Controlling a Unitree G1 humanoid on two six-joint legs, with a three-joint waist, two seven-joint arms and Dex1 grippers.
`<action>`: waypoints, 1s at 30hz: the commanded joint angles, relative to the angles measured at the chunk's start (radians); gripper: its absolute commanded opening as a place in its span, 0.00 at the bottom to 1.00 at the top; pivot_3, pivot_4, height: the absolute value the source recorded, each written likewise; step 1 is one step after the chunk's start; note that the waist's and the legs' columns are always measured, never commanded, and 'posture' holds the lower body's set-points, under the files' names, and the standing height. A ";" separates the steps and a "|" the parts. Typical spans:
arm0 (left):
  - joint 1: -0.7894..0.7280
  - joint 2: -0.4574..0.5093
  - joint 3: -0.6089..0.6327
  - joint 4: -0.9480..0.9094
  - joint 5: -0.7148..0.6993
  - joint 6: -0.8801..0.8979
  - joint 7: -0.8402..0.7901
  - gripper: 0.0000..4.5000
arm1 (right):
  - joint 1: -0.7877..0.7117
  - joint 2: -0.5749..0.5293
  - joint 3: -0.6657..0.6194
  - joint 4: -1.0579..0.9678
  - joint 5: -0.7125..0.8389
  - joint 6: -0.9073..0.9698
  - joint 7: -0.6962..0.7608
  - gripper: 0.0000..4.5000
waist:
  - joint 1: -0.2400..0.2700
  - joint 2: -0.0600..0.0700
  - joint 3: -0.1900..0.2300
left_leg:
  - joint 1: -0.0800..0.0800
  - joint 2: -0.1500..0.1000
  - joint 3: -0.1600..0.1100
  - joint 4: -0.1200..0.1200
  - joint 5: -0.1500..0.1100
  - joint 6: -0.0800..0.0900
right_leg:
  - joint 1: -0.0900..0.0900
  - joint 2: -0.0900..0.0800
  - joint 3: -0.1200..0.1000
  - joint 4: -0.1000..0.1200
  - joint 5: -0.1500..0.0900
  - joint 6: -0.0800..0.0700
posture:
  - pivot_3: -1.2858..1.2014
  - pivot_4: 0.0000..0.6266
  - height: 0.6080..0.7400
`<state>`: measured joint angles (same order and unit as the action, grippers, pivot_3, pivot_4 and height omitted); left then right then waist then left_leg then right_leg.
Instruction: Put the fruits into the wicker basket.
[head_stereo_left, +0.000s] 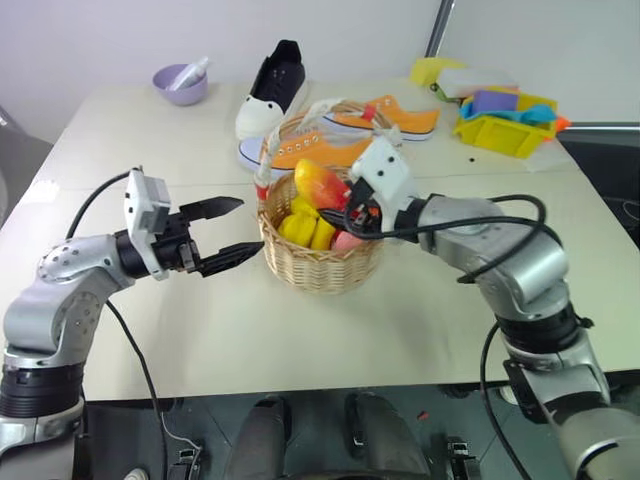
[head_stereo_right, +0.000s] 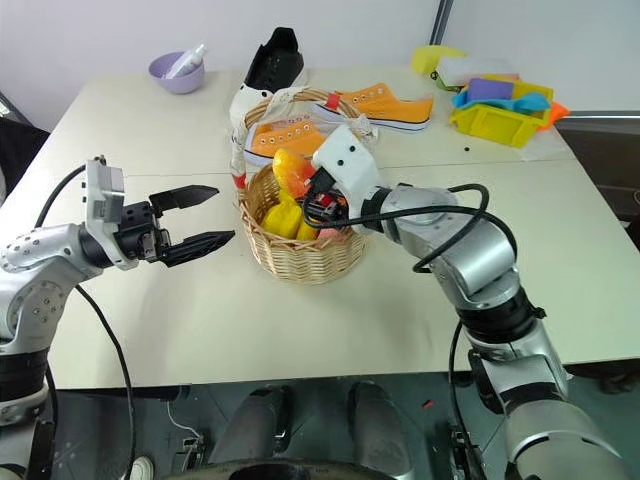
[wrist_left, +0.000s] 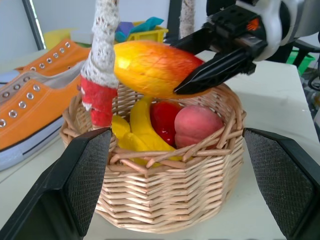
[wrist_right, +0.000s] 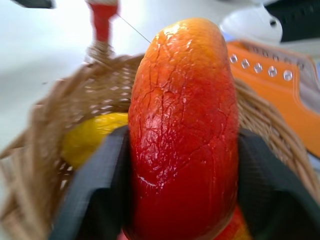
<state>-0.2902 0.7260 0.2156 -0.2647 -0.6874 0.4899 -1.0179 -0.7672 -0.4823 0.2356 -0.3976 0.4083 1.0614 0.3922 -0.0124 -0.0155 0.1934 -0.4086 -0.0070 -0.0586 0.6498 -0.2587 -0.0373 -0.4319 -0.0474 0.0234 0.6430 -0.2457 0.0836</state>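
I can't read any words or labels on anything here. My right gripper (wrist_left: 212, 62) is holding the mango (wrist_left: 156, 67), with one black finger on each side of it. The mango hangs just over the wicker basket (head_stereo_left: 320, 262), near the side at 12 o'clock, and its tip points toward 10 o'clock, short of the white handle (wrist_left: 102, 47) with the red wrap. The peach (wrist_left: 198, 125) already lies inside the basket, on the side at 3 o'clock. It touches a red apple (wrist_left: 166, 118), and a yellow banana (wrist_left: 142, 131) and some lemons (head_stereo_left: 297, 226) lie next to them. My left gripper (head_stereo_left: 222, 233) is open wide and holds nothing. It sits at 9 o'clock from the basket, just beside the rim, pointing at it. The basket handle stands close to the mango. Behind the basket, at 12 o'clock, lie two orange shoes (head_stereo_left: 318, 150) and a black and white shoe (head_stereo_left: 270, 90). A purple bowl (head_stereo_left: 180, 85) sits far off at 10 o'clock on the pale surface (head_stereo_left: 150, 330). A yellow tray (head_stereo_left: 505, 128) with bright bits in it sits far off at 2 o'clock.
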 joint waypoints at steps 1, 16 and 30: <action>0.003 -0.005 0.013 -0.054 -0.017 -0.003 0.019 1.00 | 0.013 -0.027 -0.042 -0.118 0.007 -0.064 0.046 0.98 | 0.001 0.000 0.000 | 0.000 0.000 0.000 0.000 0.000 0.000 | 0.000 0.000 0.000 0.000 0.000 0.000 | 0.52 0.24 0.98; -0.014 -0.063 -0.026 -0.067 -0.013 -0.008 0.058 1.00 | 0.379 -0.093 -0.362 -0.204 0.115 -0.162 0.062 0.98 | -0.008 0.000 0.000 | 0.008 0.001 0.002 0.001 0.000 0.000 | 0.005 0.005 0.001 0.005 0.000 -0.001 | 0.52 0.24 0.98; 0.013 -0.078 -0.023 -0.102 -0.019 -0.009 0.078 1.00 | 0.191 0.046 -0.319 0.079 0.001 -0.298 -0.025 0.01 | -0.002 0.000 0.000 | 0.009 0.002 0.003 -0.001 0.000 0.000 | 0.006 0.006 0.001 0.006 0.000 -0.001 | 0.52 0.24 0.98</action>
<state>-0.2774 0.6475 0.1728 -0.3291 -0.6885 0.4919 -0.9432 -0.5602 -0.4388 -0.0648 -0.2984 0.4086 0.7856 0.3672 -0.0144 -0.0157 0.1933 -0.3993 -0.0047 -0.0556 0.6490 -0.2586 -0.0369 -0.4261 -0.0418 0.0247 0.6487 -0.2458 0.0826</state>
